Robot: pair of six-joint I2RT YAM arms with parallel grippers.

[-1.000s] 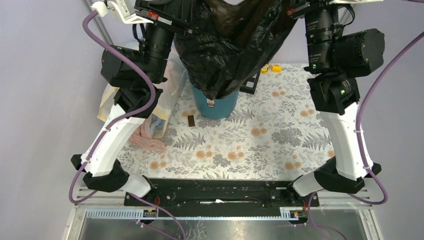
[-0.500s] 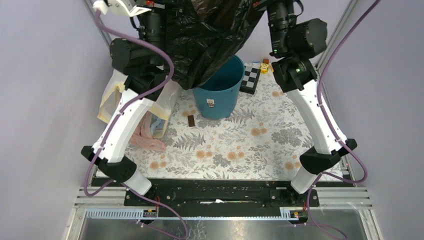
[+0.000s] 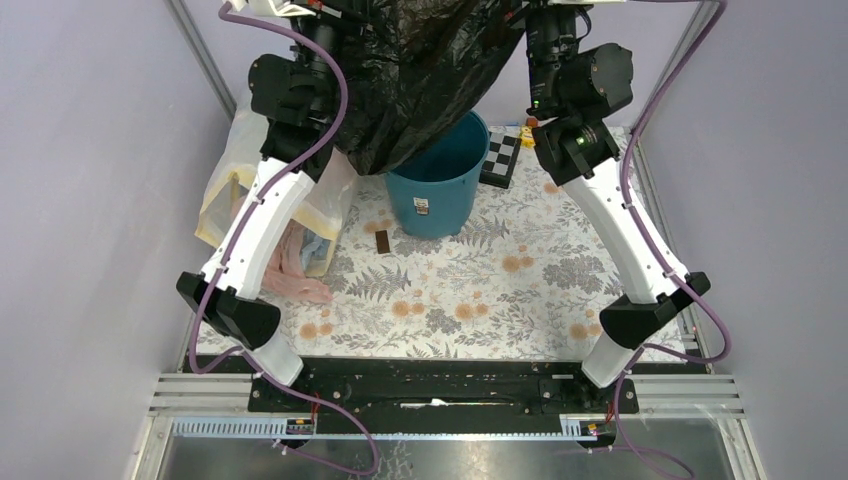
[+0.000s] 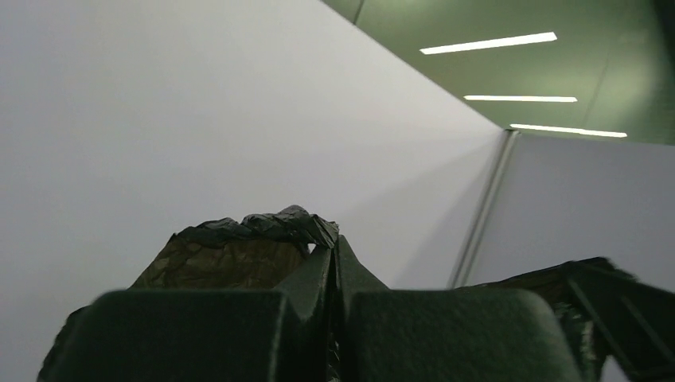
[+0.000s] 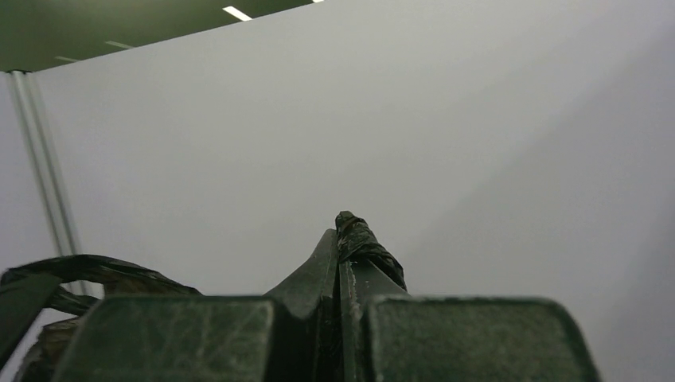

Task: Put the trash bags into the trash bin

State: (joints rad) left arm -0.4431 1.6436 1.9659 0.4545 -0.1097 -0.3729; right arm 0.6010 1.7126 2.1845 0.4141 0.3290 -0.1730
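Jaws, left: the left gripper [image 4: 334,248] is pressed tight and pinches a crumpled bit of the trash bag [image 3: 420,80] at its tips.
Jaws, right: the right gripper [image 5: 339,239] is pressed tight too, with a twisted bit of the same black bag squeezed in it.
Where the bag is: high in the air between the two arms, above the trash bin [image 3: 440,205].
Bag's long way: up and down. It is wide at the top and narrow at the bottom, and the tip points down at the bin's left rim. I cannot tell if it touches.
Bin: it stands upright at the far middle of the table [image 3: 520,290] with its mouth facing up. The bag hides the left part of the mouth.
Left of the bin: a big yellowish bag [image 3: 235,180] sits just beside it, and a pink cloth [image 3: 290,275] spills out. It is tight there.
Right of the bin: a checkered board [image 3: 500,160] lies just beside it, with yellow blocks [image 3: 525,130] near.
Front of the bin: a small brown piece [image 3: 382,241] lies near.
Open room: the biggest free stretch is the flowery top between the bin and the arm bases.
Edges: walls [image 3: 90,200] stand close on both sides, and posts [image 3: 205,60] slant at the far corners.
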